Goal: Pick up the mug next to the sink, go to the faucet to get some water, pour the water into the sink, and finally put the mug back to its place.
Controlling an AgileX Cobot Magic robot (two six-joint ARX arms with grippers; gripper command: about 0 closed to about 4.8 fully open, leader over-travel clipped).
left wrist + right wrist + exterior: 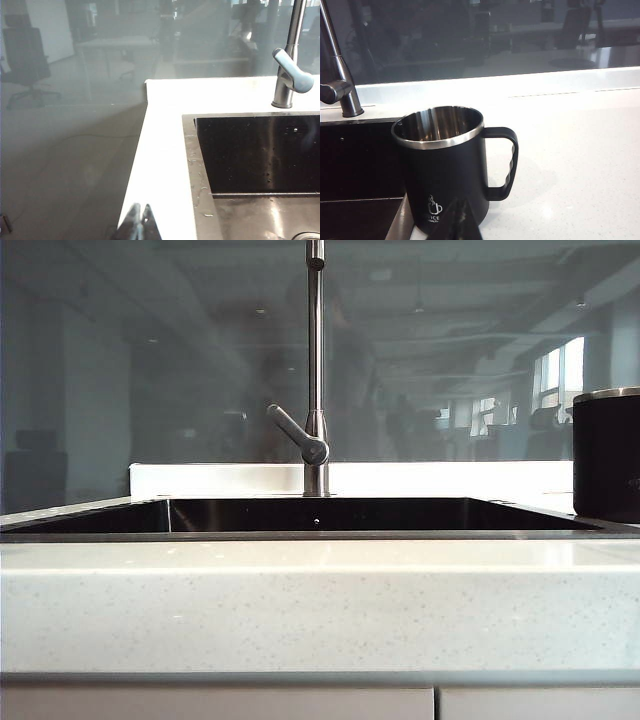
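meanwhile the mug point(445, 167) stands upright on the tabletop point(580, 150) beside the sink point(320, 515), with the left end effector point(139, 220) and right end effector point(460, 220) both closed, holding nothing.

You see little of the robot itself: only the tips of each gripper. The left gripper point(139, 220) shows two slim black fingers, tapered to points and pressed together. The right gripper point(458, 216) looks the same: dark, wedge-shaped, matte fingertips meeting along a thin seam.
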